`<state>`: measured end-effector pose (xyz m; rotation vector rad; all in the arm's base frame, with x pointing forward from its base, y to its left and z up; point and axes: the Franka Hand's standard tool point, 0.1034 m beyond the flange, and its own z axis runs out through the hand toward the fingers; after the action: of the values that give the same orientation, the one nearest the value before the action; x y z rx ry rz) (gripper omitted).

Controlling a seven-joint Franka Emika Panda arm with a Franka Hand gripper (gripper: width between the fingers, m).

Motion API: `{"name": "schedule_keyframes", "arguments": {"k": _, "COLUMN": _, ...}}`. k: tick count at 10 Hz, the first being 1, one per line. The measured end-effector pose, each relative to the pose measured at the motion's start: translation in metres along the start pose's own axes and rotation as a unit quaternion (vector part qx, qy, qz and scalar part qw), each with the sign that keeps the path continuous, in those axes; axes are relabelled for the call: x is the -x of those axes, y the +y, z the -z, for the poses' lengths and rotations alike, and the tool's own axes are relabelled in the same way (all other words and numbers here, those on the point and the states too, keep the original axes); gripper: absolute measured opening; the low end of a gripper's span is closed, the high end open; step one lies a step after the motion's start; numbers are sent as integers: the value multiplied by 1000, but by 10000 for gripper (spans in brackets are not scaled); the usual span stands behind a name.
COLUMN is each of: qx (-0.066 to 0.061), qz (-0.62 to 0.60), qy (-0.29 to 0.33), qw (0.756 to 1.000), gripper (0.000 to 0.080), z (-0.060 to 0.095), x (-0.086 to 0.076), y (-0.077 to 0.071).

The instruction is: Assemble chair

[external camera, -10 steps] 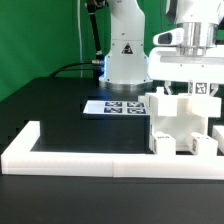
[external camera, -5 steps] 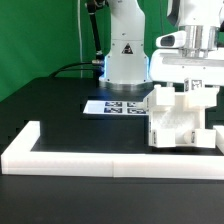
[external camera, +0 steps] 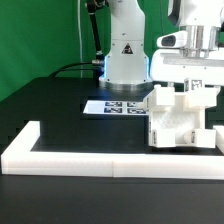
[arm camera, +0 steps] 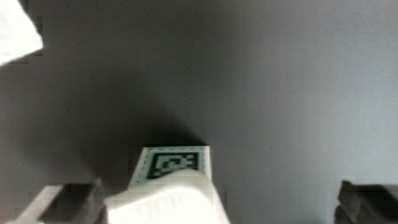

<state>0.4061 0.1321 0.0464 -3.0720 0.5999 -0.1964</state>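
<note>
On the exterior view's left, a low white border wall [external camera: 25,140] begins with a short arm and then turns and runs along the front edge of the black tabletop [external camera: 60,100]. Behind that side hangs a green curtain [external camera: 40,30]. This part of the tabletop carries only the wall.

Towards the middle, the marker board [external camera: 113,107] lies flat on the tabletop, and the printed squares on it are clear to see. Behind it stands the white base of the robot [external camera: 125,50].

Further to the exterior view's right lies the chair [external camera: 178,125], a blocky white structure of slabs and posts. It lies tipped over on the tabletop, just behind the front run of the border wall and just beside the marker board. One small black-and-white tag [external camera: 197,87] shows near its top.

The tool [arm camera: 217,203] hangs directly above the chair. In the exterior view I cannot pick out its tips against the white parts. In the wrist view it is spread wide, and its two dark fingers [arm camera: 71,205] stand well apart. Between them rises a white post [arm camera: 169,195] of the chair, with a tag on its end. The post is very near one finger and well apart from the other. I cannot tell if it touches the near one, and nothing is clamped.
</note>
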Motion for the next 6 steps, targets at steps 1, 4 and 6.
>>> {"name": "schedule_keyframes", "arguments": {"k": 1, "qx": -8, "qz": -5, "qy": 1, "qw": 1000, "gripper": 649, "z": 9, "x": -4, "y": -2}}
{"name": "schedule_keyframes", "arguments": {"k": 4, "qx": -37, "qz": -15, "qy": -9, "qw": 999, "gripper": 649, "z": 40, "x": -23, "y": -6}}
{"name": "schedule_keyframes", "arguments": {"k": 6, "qx": -49, "qz": -28, "qy": -14, "qw": 998, "gripper": 649, "z": 56, "x": -47, "y": -7}}
